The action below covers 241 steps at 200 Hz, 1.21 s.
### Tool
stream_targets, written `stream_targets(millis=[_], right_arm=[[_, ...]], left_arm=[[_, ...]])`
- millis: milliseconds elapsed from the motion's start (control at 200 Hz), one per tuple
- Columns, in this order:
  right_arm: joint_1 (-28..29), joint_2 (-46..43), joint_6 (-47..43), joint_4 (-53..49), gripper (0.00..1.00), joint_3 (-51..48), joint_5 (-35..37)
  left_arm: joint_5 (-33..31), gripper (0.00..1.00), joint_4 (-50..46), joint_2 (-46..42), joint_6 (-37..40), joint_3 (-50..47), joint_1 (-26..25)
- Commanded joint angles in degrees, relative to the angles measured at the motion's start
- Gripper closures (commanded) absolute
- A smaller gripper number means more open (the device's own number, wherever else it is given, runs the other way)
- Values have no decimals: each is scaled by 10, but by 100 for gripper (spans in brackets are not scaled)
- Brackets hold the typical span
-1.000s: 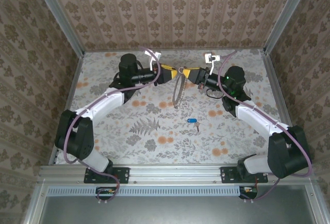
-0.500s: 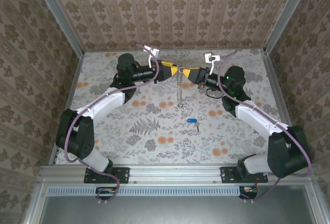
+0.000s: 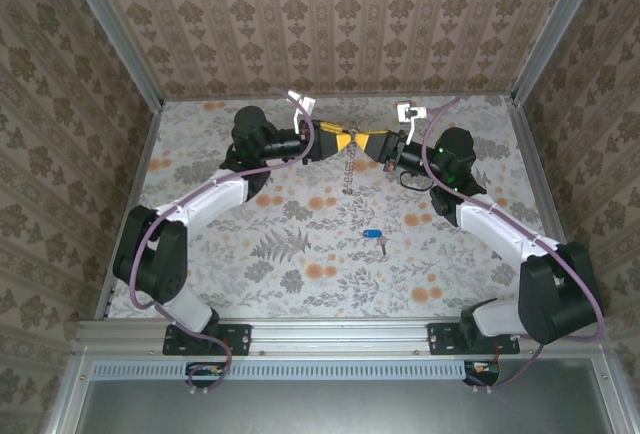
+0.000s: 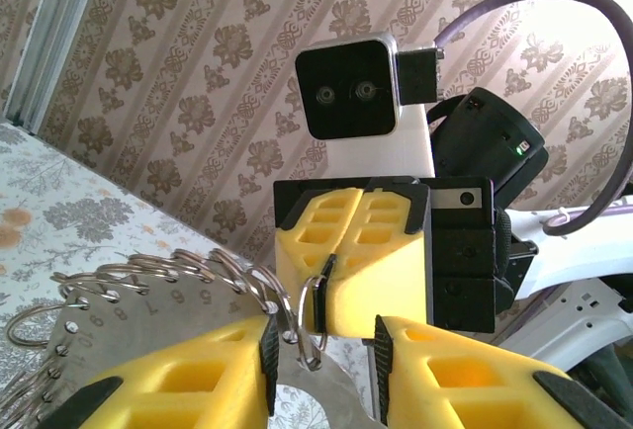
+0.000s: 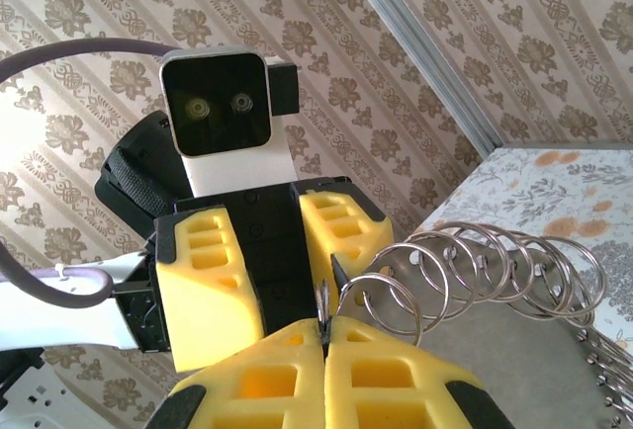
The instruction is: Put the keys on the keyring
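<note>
Left hand [image 3: 340, 140] is edging rightward, jaws parted around the keyring [image 3: 348, 166], hanging lengthwise toward the bench [image 3: 300, 254]; right hand [image 3: 358, 142] is pinching its top. Keys [image 3: 374, 237] are lying apart.

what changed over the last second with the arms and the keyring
The left gripper slid right toward the right gripper, so the two now meet over the top of the keyring. The keyring, a wide loop a second ago, now hangs as a narrow strand. The right gripper stayed shut on the keyring, and the keys stayed where they lay on the table.
</note>
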Motion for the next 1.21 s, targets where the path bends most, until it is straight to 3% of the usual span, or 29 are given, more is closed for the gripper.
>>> stream_targets(millis=[0, 445, 665, 945, 1200], right_arm=[[0, 1, -7, 6, 100, 6, 7], [0, 1, -11, -1, 100, 6, 8], [0, -1, -14, -6, 100, 5, 9], [-5, -2, -21, -15, 100, 0, 20], [-7, 0, -17, -11, 100, 2, 21]], left_arm=[[17, 67, 20, 3, -7, 14, -3], [18, 75, 14, 10, -1, 27, -10], [18, 84, 14, 12, 1, 28, -12], [6, 78, 16, -5, 1, 9, 1], [10, 78, 25, -10, -7, 2, 6]])
